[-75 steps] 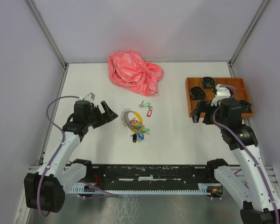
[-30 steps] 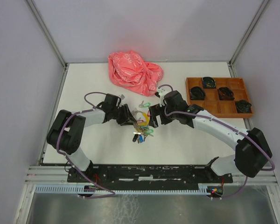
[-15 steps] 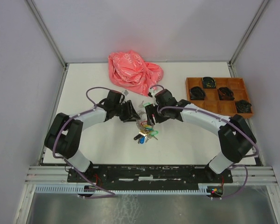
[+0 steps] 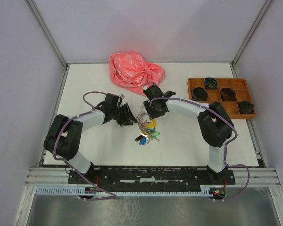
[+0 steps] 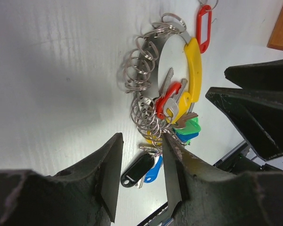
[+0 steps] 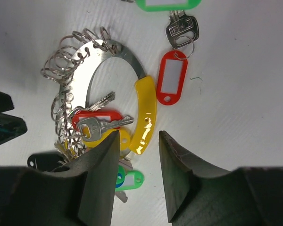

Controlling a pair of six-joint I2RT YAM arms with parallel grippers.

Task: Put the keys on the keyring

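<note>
The keyring [image 6: 124,52] is a curved metal band with a yellow handle [image 6: 146,112], several loose wire rings and a bunch of tagged keys; it lies on the white table [image 4: 94,141]. Two loose keys lie just past it: a silver key on a red tag [image 6: 171,80], and a green tag [image 6: 167,4] at the frame's top edge. My right gripper [image 6: 137,174] is open, with the yellow handle's lower end between its fingers. My left gripper [image 5: 140,176] is open on the opposite side, with a black tag [image 5: 137,169] in the gap and the ring coil [image 5: 148,120] against one finger. In the top view both grippers flank the keyring [image 4: 145,123].
A crumpled pink bag [image 4: 136,70] lies at the back of the table. An orange compartment tray [image 4: 194,103] holding black items stands at the right. Walls and frame posts close in the table on three sides.
The right gripper has moved left and down over the keyring, and its jaws have narrowed. The left gripper has moved right and down beside the ring coil.
</note>
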